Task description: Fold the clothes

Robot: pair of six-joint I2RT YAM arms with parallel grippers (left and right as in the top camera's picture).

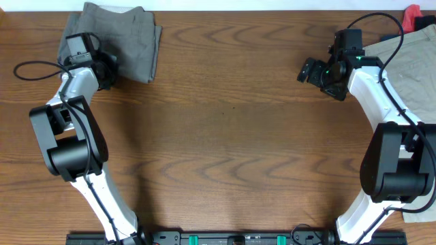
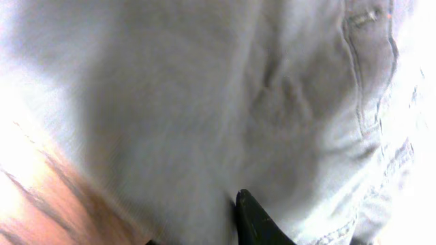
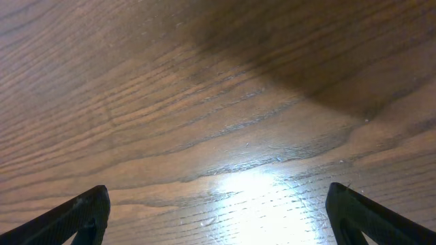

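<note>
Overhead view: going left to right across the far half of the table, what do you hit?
In order: grey garment → right tool, open → beige clothes at the right edge. The left tool is skipped because it overlaps the grey garment.

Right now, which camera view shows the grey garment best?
Overhead: the whole grey garment lies folded at the far-left corner of the table. The left wrist view shows only a blurred close-up of its fabric and pocket stitching; the right wrist view shows only bare wood.
</note>
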